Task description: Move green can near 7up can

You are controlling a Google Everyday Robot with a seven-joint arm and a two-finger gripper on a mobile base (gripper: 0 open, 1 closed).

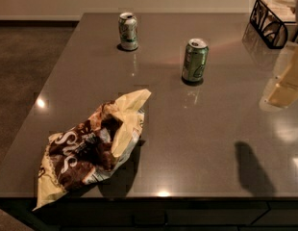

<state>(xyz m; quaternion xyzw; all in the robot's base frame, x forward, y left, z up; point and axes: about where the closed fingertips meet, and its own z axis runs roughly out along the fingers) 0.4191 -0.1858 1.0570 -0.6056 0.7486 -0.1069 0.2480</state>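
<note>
Camera view: tool at right edge of frame, state can't tell, green can (194,60) upright on table (211,129), well apart from 7up can (128,31); reach step pending, next needs approach and side grasp.

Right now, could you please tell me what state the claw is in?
Claw: at the right edge over the table; open or closed cannot be told. The green can and 7up can both stand free.
</note>
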